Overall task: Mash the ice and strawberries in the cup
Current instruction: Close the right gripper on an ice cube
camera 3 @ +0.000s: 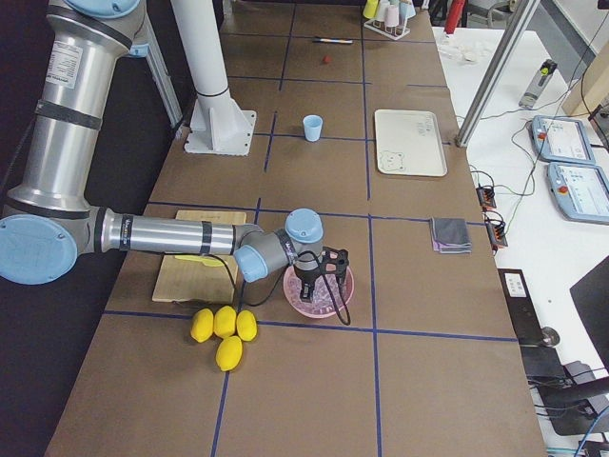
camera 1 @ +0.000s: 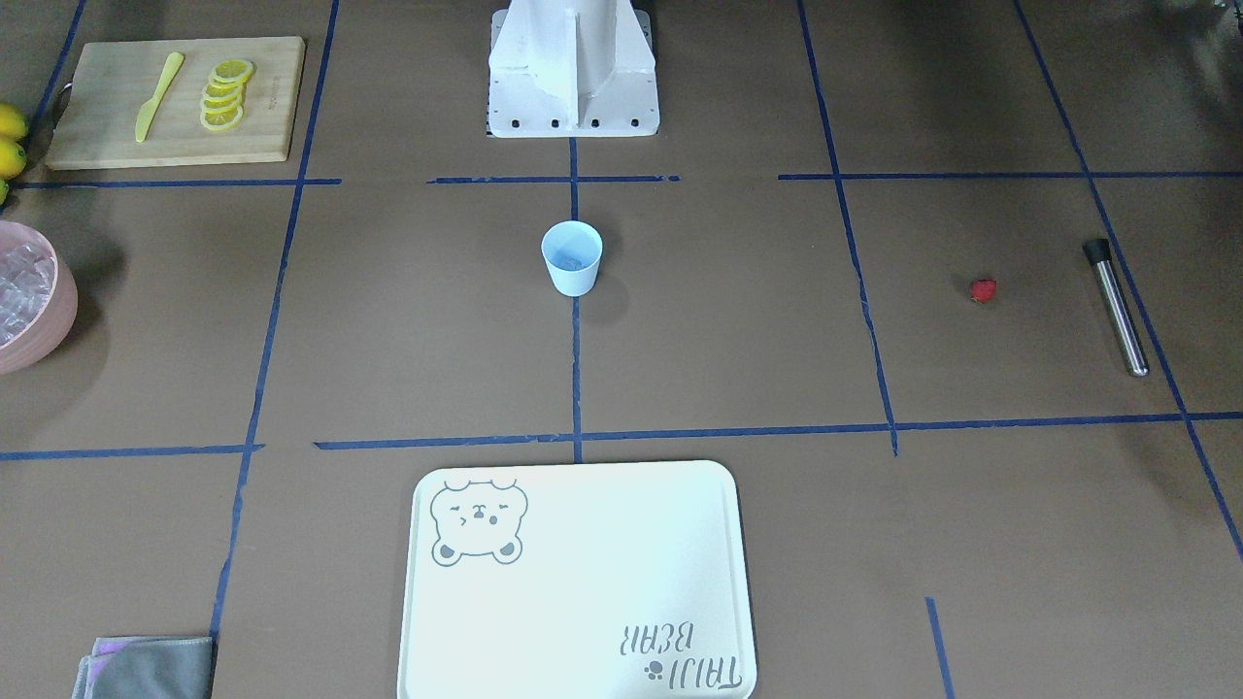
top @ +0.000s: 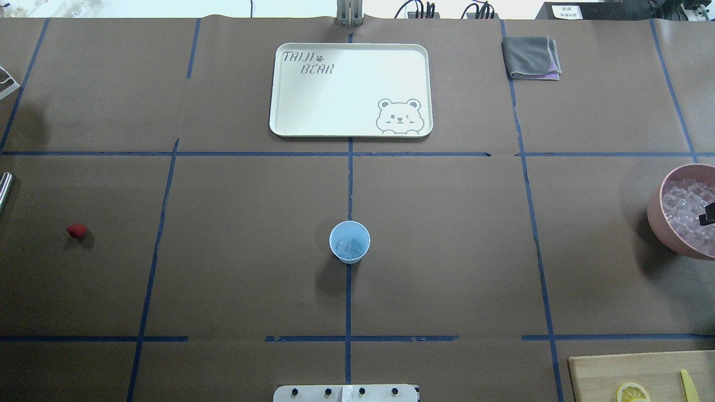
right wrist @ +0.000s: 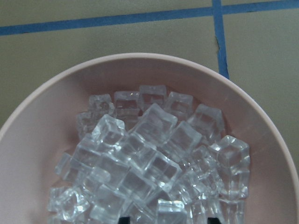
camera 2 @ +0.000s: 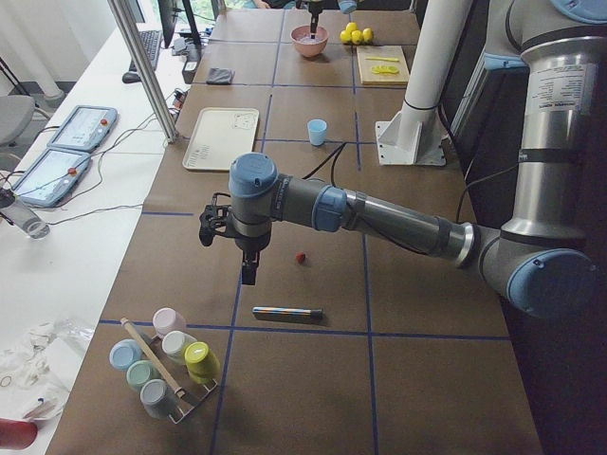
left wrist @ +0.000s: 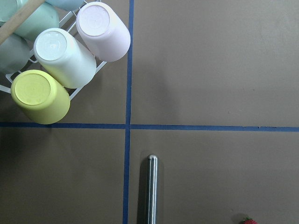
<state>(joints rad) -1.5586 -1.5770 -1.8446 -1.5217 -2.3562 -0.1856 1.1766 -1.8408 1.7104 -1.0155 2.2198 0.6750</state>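
A brown desk (top: 447, 251) is crossed with blue tape. At its right end stands a pink bowl (top: 658, 223) heaped with ice (right wrist: 140, 163). The right jaws hang straight above the cubes, tips parted, holding nothing. A pale blue cup (camera 1: 573, 277) stands upright at the centre, well apart from both arms, with a few cubes inside. Towards the left end a metal rod (camera 1: 1117, 309) lies crosswise, with the strawberry (camera 1: 983, 289) near it on the cup's side. The left jaws, the nearer pair, hover near the berry. They are empty, but whether they are open or closed cannot be told.
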